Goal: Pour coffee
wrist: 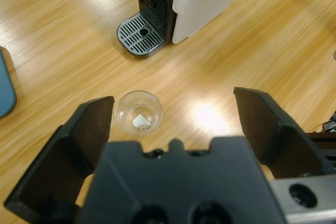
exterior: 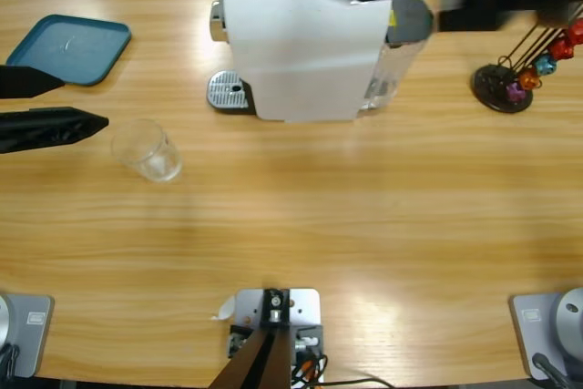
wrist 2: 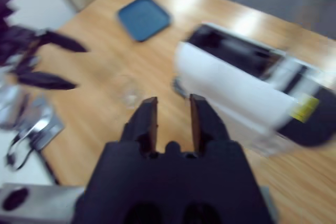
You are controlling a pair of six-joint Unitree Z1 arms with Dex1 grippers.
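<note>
- Wooden table (exterior: 364, 207) carries a coffee machine (exterior: 305, 52), blue tray (exterior: 71, 47) and empty-looking glass (exterior: 148, 150).
- Left gripper (exterior: 102, 105) spread wide near the glass; right gripper (wrist 2: 174, 115), blurred, narrowly parted above the machine.

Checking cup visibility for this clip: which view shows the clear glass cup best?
The left wrist view: the glass cup stands upright, seen from above, just ahead of the left tool. The high view shows it small. The right wrist view blurs it.

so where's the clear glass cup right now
In the high view the clear glass cup stands upright on the wooden table's left side, just beyond the open left pincer, below-left of the white coffee machine's drip grate.
</note>
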